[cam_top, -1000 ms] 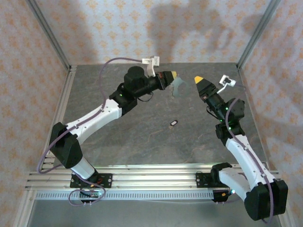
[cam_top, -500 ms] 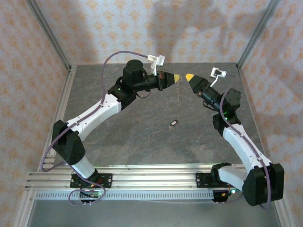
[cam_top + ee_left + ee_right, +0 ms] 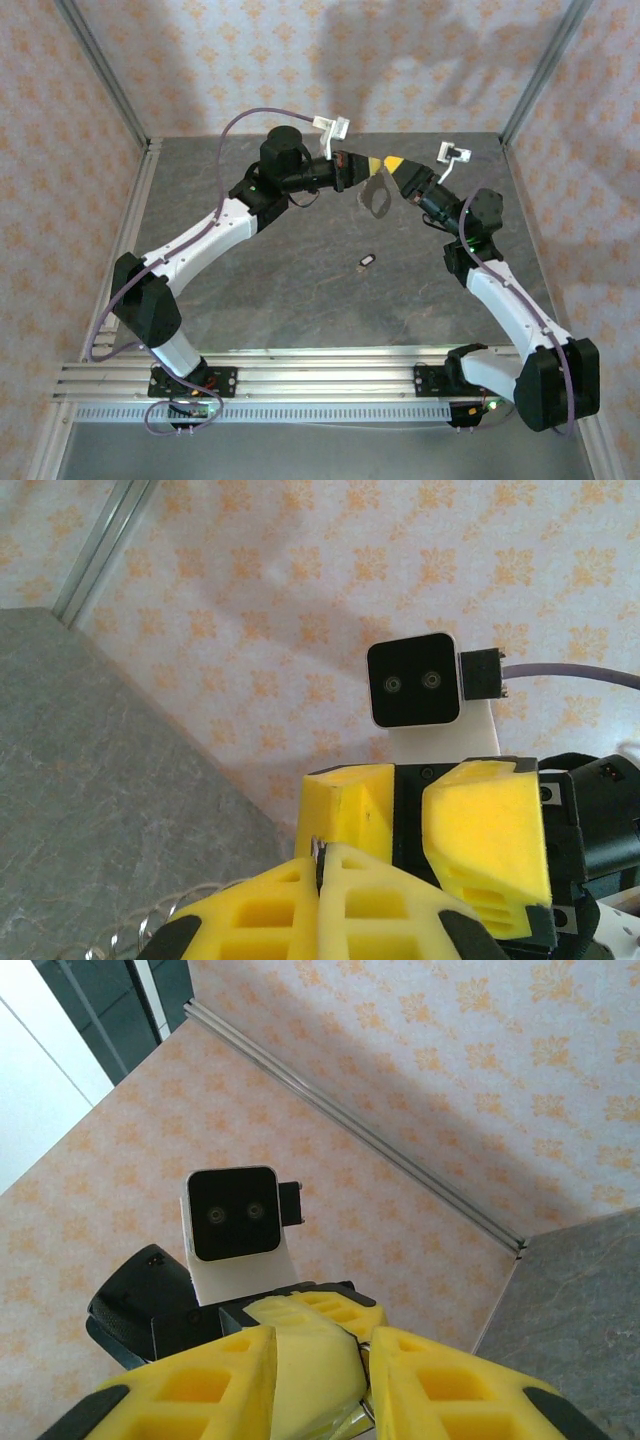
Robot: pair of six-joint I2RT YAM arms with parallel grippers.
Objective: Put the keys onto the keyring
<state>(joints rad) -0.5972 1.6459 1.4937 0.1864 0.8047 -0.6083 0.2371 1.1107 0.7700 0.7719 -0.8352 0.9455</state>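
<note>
At table rear, raised off the surface: left gripper (image 3: 370, 163) and right gripper (image 3: 396, 164) meet tip to tip. Left fingers are clenched. The keyring (image 3: 377, 196) hangs below them as a dark grey-brown loop, clear of the table (image 3: 300, 310). Left wrist view: a bit of metal is nipped between its own yellow fingertips (image 3: 360, 865), with beads of the loop trailing off lower left. Right jaws are parted and straddle the left fingertip; cannot tell whether the pads touch it or the ring. The key (image 3: 367, 262) lies alone on the table, well in front of both grippers, untouched.

Judgement: the step in hand looks like a handover or regrip of the ring, freeing one gripper for the key. To do it well:
- Right jaws should close on the wire itself, not on the left fingertip.
- Left should let go only once the right grip is firm.
- The grip spot should leave the loop's opening reachable.

Surroundings: patterned wall (image 3: 300, 60) close behind, aluminium corner post (image 3: 540, 70) at the rear right, lilac cable (image 3: 232, 130) arching over the left arm. Little room to swing backward. Each wrist view looks straight at the opposite camera housing (image 3: 412, 680), so close-up guidance on the wire is poor.
</note>
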